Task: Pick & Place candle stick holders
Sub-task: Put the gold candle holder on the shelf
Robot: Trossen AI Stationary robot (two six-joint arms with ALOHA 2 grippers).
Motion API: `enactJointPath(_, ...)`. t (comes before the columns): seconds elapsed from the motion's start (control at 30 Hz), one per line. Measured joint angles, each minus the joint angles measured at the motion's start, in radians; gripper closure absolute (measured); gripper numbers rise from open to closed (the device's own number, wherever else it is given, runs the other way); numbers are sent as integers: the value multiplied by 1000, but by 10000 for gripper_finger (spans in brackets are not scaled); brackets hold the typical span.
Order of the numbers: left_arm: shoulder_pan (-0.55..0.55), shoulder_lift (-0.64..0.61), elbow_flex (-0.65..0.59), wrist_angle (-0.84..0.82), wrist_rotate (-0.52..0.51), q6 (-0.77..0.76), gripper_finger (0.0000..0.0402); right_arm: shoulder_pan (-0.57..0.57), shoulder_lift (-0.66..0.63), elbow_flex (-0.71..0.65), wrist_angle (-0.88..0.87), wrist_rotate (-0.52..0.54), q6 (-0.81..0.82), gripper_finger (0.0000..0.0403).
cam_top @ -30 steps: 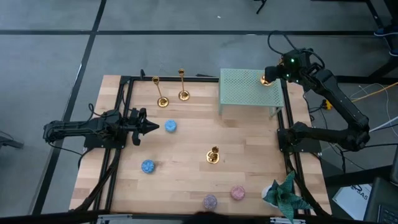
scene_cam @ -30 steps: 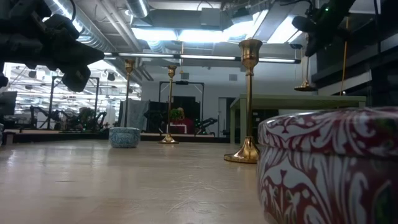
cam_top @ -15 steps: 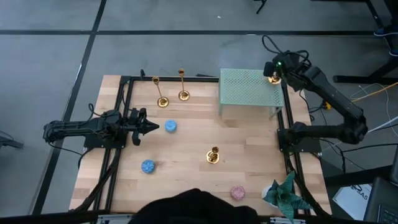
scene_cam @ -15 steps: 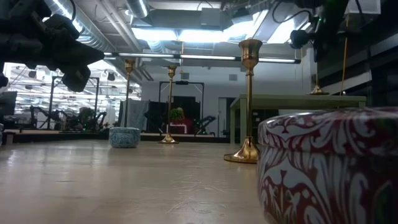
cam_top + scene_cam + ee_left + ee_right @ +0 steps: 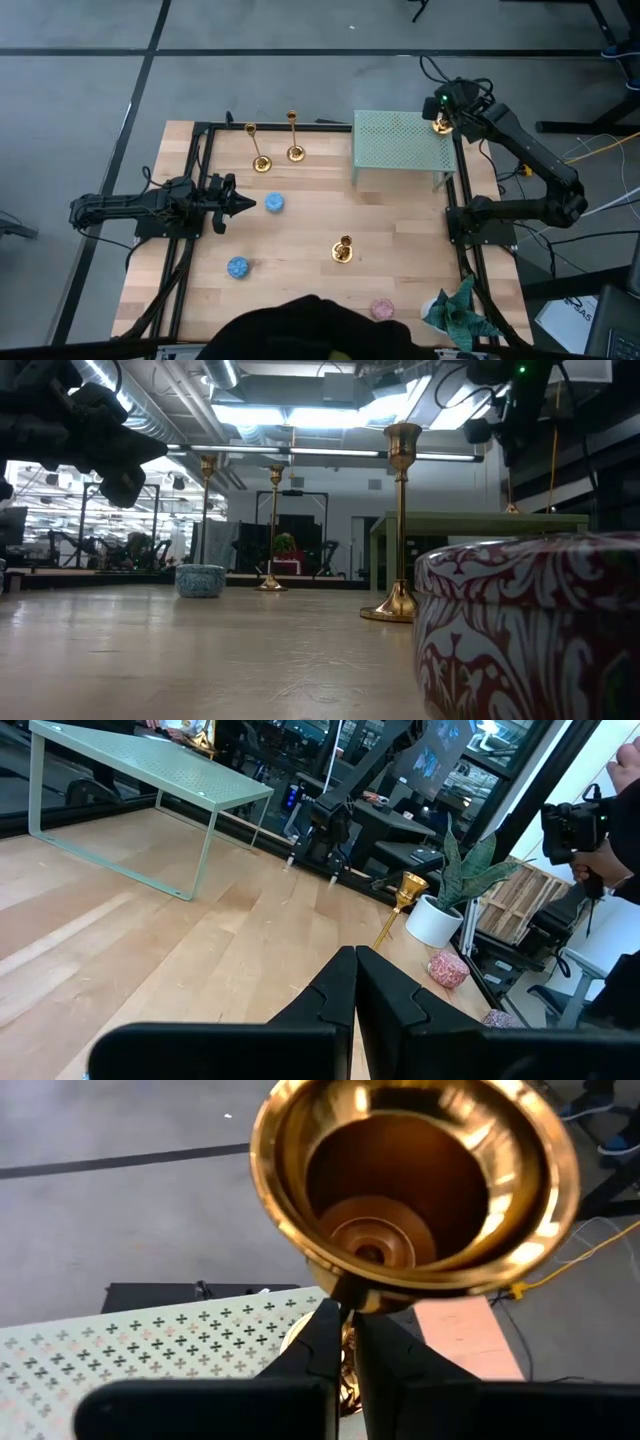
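At upper right, the right gripper (image 5: 441,110) was clamped on a shiny gold metal candlestick (image 5: 415,1190) over the pale-green perforated metal shelf (image 5: 398,146); the left gripper (image 5: 250,204) sat closed, empty, mid-left.

You've got shiny gold candle stick holders (image 5: 342,251), a mint-green perforated shelf (image 5: 398,142), blue tins (image 5: 274,203), and a red-and-white swirly tin (image 5: 520,630).

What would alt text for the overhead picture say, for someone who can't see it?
Seen from above, the right gripper holds a gold candlestick at the far right corner of a green mesh shelf. Three more candlesticks stand on the wooden table, and the left gripper waits shut.
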Motion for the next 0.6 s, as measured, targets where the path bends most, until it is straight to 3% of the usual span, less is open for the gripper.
enactJointPath(0.23, 0, 0, 0, 0, 0, 0, 396, -7, 22, 0, 0, -14, 64, 379)
enactJointPath(0.6, 0, 0, 0, 0, 0, 0, 396, -6, 26, 0, 0, -14, 65, 282)
